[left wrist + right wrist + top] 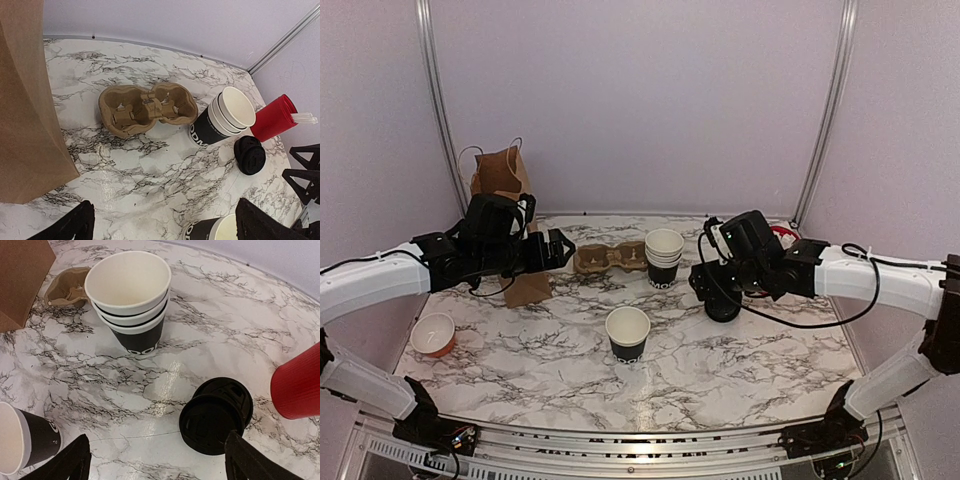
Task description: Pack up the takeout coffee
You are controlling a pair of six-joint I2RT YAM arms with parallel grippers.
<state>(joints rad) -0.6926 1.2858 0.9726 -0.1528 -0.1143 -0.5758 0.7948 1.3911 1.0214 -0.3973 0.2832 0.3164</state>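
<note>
A single black cup [627,333] with white lettering, white inside and white rim stands mid-table with no lid on it. It also shows at the bottom of the left wrist view [215,231] and at the lower left of the right wrist view [25,440]. A small stack of round black lids [215,415] lies on the marble, and shows in the top view [722,303] too. My right gripper [157,462] is open above and just left of the lids, empty. My left gripper [167,225] is open and empty, high over the table's left, near the cup carrier [145,107].
A nested stack of lidless cups [664,257] stands by the brown two-slot carrier [608,261]. A brown paper bag [503,175] stands at the back left. A red cup with white packets [272,117] is at the right. A small orange cup [433,335] sits front left.
</note>
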